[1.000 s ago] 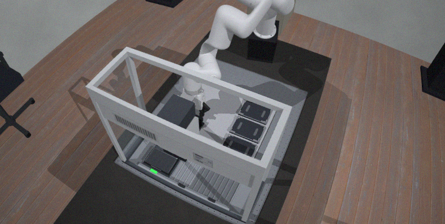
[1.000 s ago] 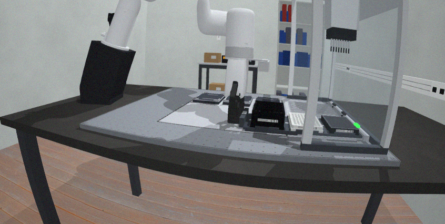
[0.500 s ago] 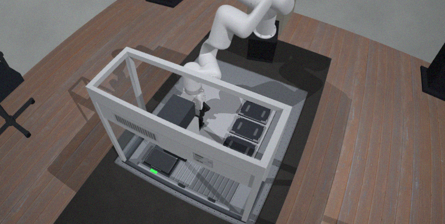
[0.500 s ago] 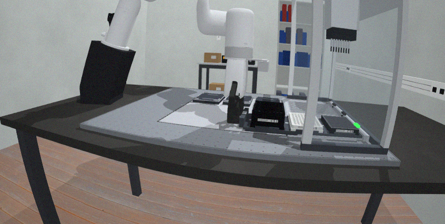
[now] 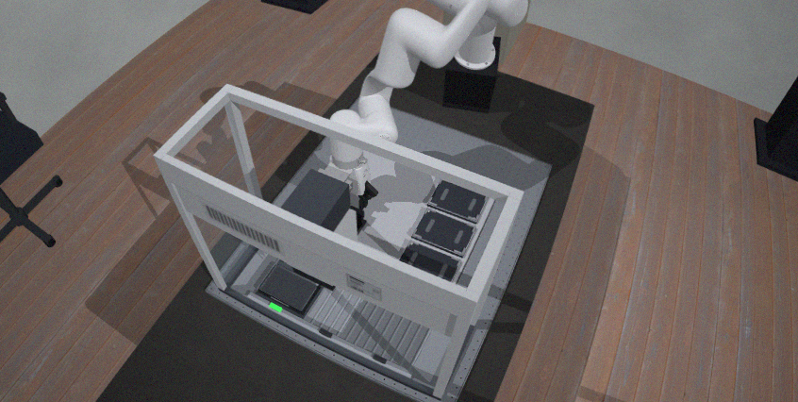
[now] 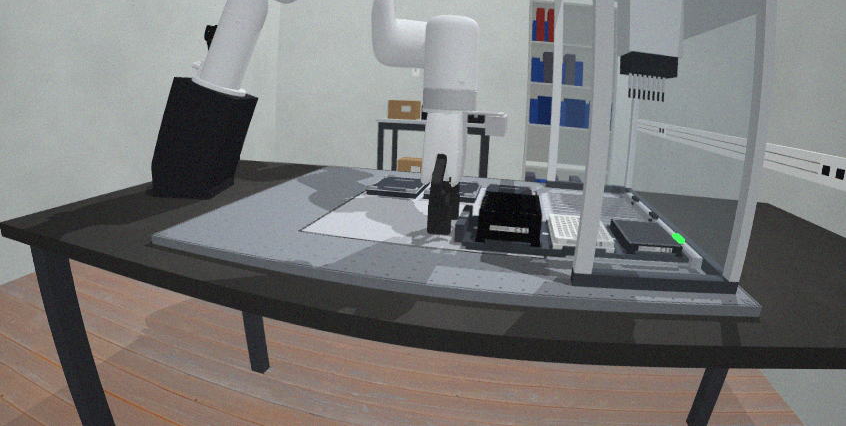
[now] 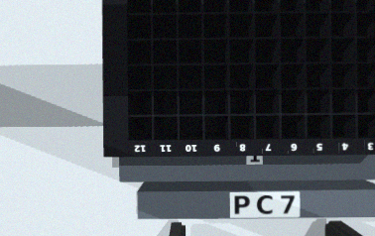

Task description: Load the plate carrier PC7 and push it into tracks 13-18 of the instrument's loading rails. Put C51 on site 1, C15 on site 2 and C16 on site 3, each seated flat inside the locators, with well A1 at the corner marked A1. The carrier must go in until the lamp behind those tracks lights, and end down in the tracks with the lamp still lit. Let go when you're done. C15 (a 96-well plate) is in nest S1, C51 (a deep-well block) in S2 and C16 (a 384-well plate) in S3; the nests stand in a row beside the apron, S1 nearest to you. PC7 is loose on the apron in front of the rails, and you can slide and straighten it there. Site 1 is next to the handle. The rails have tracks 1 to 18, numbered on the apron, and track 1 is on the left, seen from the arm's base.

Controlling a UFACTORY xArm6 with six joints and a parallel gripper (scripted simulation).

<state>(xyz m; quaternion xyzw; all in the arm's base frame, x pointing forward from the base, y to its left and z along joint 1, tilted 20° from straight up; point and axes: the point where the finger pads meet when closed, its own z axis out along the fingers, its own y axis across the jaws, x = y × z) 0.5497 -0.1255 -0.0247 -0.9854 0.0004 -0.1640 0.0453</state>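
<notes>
Handle end of the grey plate carrier PC7 (image 7: 263,204) lies just ahead of the black gripper (image 6: 440,203), whose fingers stand spread, holding nothing.

The deep-well block (image 7: 256,69) is showing black, its wells forming a square grid, with white column numbers along its edge. The carrier handle (image 7: 187,203) is showing slate grey and is wearing a white label lettered PC7 in black. The lamp (image 5: 274,306) is glowing bright green. The arm (image 5: 423,36) is gleaming white, the claw (image 6: 440,204) black. The desk (image 6: 177,281) is looking dark charcoal over reddish-brown floorboards (image 5: 669,232).
</notes>
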